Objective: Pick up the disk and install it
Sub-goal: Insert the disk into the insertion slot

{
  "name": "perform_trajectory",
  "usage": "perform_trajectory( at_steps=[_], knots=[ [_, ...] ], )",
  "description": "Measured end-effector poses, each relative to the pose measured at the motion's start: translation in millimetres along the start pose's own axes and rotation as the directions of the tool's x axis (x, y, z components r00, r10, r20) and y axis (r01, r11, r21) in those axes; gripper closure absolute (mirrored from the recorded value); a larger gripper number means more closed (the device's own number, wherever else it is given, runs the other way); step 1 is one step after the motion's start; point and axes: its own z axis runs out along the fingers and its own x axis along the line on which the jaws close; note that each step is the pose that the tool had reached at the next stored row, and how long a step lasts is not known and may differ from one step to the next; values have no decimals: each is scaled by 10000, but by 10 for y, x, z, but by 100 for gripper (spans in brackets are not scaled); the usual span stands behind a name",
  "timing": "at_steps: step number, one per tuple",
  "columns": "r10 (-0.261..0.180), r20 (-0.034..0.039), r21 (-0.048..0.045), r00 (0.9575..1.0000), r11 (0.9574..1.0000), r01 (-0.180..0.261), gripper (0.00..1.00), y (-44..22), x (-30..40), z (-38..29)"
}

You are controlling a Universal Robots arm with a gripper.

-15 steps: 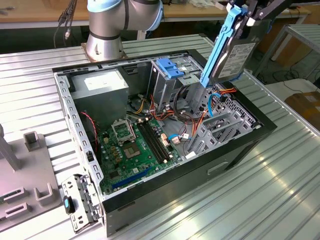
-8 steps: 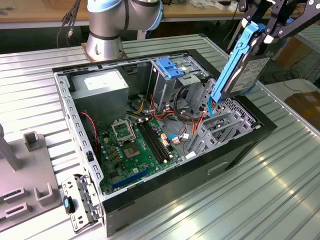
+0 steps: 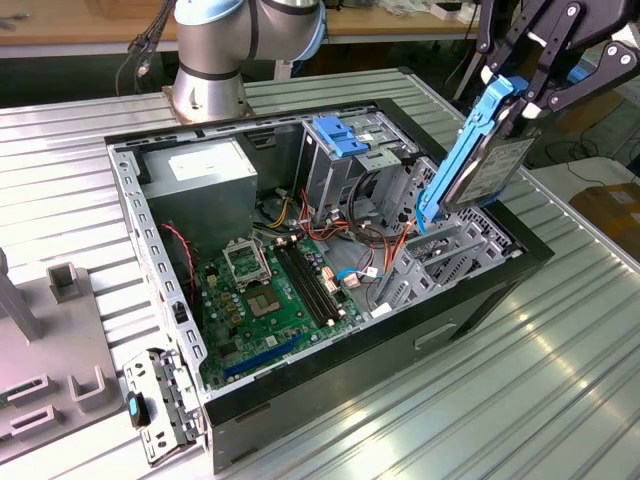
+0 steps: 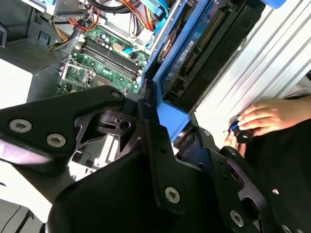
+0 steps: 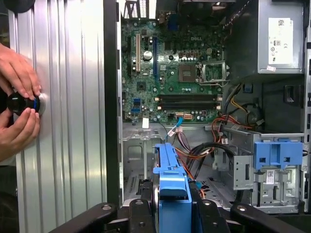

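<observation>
Disk [image 3: 482, 162] is off the table [image 3: 560, 400] and in the air, held on edge and tilted, over the corner of the open case [image 3: 470, 300] at the exterior view's right. Its lower end is down near the grey metal bay [image 3: 440, 255] just inside the case rim; whether it touches the bay I cannot tell. The gripper [image 3: 525, 95] is closed on the disk's upper end, its black fingers [image 5: 146, 211] pressing on the blue rails from both sides, and it holds nothing else. By my reading the pick-up is done and the install is in hand, with the disk not yet seated. Seating it calls for the rails to be squared with the bay's guides, since the disk leans now, and for a path clear of the red and orange cables [image 3: 375, 250] that lie close by. The blue bracket [image 3: 340, 135] on the tall cage stands apart from the disk. A person's hands [image 5: 19, 97] rest on a black knob [image 5: 19, 103] on the table beside the case.
</observation>
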Motion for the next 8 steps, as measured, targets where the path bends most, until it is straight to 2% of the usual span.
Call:
perform_trajectory(
  at_steps=[8],
  knots=[
    [74,-3,4,10000,10000,-74,63,-22,27,219]
  ],
)
